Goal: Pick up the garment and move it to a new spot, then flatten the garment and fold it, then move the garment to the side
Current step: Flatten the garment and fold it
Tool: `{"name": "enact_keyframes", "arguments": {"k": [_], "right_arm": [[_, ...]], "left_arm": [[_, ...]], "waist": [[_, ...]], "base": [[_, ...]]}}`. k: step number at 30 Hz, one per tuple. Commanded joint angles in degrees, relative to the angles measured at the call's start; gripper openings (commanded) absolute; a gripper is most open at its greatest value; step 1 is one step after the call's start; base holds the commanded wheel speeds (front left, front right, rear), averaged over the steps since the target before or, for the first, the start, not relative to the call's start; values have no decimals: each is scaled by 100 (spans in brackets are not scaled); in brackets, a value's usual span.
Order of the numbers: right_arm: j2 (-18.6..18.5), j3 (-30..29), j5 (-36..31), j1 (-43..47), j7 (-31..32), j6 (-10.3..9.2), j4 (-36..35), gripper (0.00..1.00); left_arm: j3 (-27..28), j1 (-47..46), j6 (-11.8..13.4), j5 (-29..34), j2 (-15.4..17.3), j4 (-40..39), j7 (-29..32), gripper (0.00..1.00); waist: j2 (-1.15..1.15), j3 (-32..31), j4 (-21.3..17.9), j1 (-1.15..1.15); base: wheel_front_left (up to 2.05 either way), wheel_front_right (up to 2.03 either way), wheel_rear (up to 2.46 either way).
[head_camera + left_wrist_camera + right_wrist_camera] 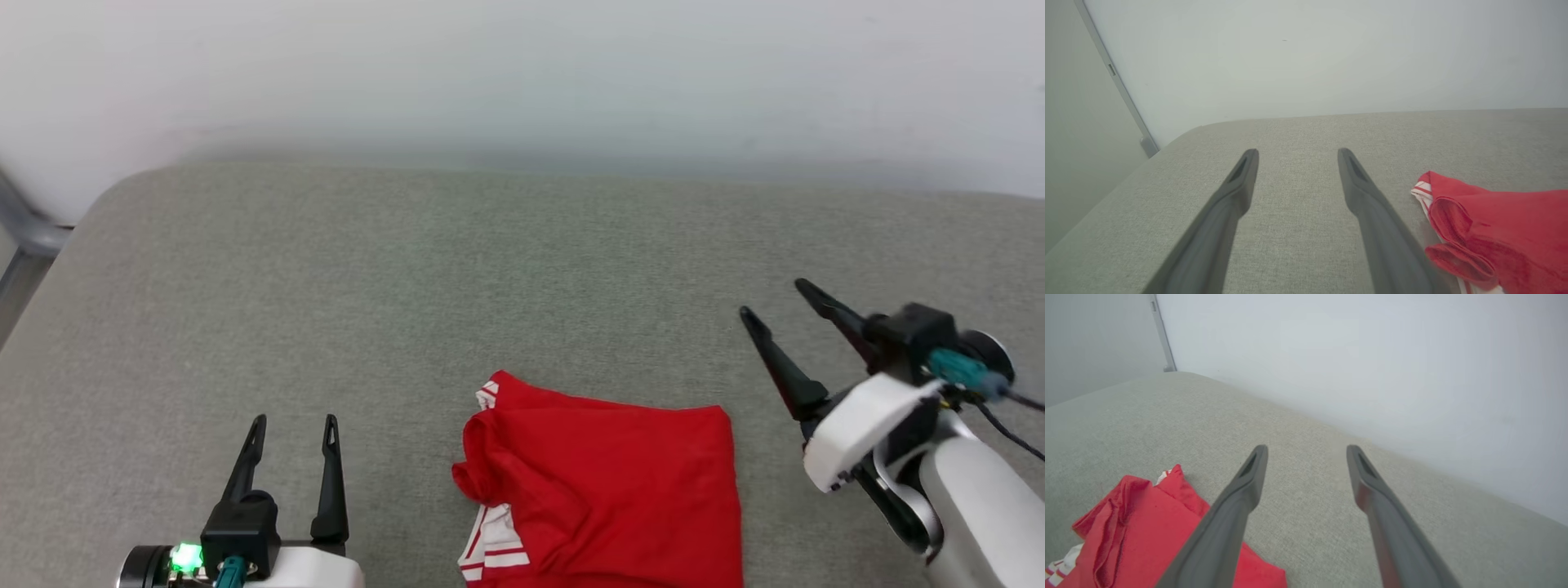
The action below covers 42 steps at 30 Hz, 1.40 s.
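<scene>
1. The garment (604, 482) lies on the grey padded surface (408, 269), near its front edge and a little right of the middle. It is folded into a compact red block that runs off the bottom of the head view.
2. White-and-red striped trim peeks out at the block's far left corner and again at its near left side. The left edge is bunched into a soft roll, while the right edge lies straight and flat.
3. The left gripper (295, 422) sits to the left of the garment, clear of it. Its two dark fingers are spread apart and point away from the robot with nothing between them, just bare grey fabric.
4. The right gripper (773, 298) is off the garment's far right corner, angled in toward the middle of the surface. Its fingers are likewise spread wide and empty, not touching the cloth.
5. In the right wrist view the red fabric lies low on the left, partly behind one finger (1229, 522).
6. Behind the surface stands a plain pale wall (522, 73), with a grey metal bar (24, 229) at the far left.
</scene>
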Motion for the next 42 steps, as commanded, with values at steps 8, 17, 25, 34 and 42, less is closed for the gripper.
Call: {"name": "enact_keyframes", "arguments": {"k": [8, 17, 25, 34, 42], "right_arm": [[824, -1788, -1360, 1276, -910, -5, -626, 100], [1659, -2775, -1896, 2353, -1172, -5, -1399, 100], [1979, -2850, -1848, 2978, -1200, -5, -1804, 100], [2066, -2859, -1814, 3215, -1200, -5, -1882, 100], [2080, -2829, -1790, 3231, -1199, -5, -1771, 100]], "left_arm": [[-1, 218, 65, 33, 10, -91, -26, 100], [2, 337, 97, 26, 33, -122, -26, 100], [14, 482, 70, -25, 51, -200, -26, 100], [-9, 547, 35, -33, 59, -209, -26, 100], [-36, 559, -3, -31, 77, -185, -26, 100]], "waist": [[0, -184, -379, 0], [0, -298, -490, 0], [0, -351, -468, 0], [0, -371, -401, 0], [0, -382, -367, 0]], "base": [[0, 0, 0], [0, 0, 0], [0, 0, 0], [0, 0, 0], [0, 0, 0]]}}
